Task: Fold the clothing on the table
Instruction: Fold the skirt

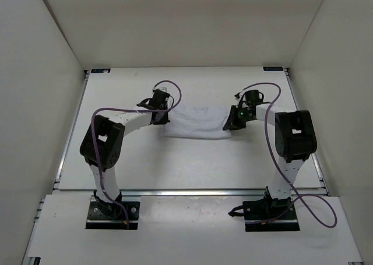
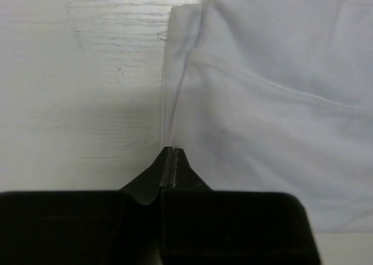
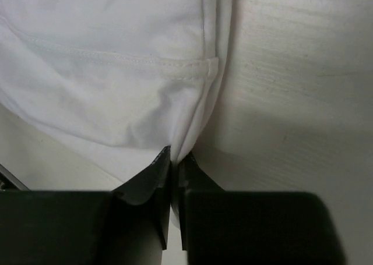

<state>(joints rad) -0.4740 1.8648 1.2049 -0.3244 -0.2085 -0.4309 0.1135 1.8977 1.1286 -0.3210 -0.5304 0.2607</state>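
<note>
The white clothing [image 1: 195,122] lies as a wrinkled band across the middle of the table [image 1: 175,166], between my two arms. My left gripper [image 1: 160,117] sits at its left end. In the left wrist view the jaws [image 2: 169,150] are pressed together, and the clothing's folded edge [image 2: 175,90] runs straight into their tips. My right gripper [image 1: 229,125] is at the right end. In the right wrist view it [image 3: 176,155] is shut on a pinch of the clothing's hemmed edge [image 3: 198,102], with fabric showing between the fingers.
White walls enclose the table on the left, back and right. A silver rail [image 1: 192,191] runs along the near edge, with black brackets [image 1: 100,70] at the far corners. Purple cables [image 1: 309,204] loop off both arms.
</note>
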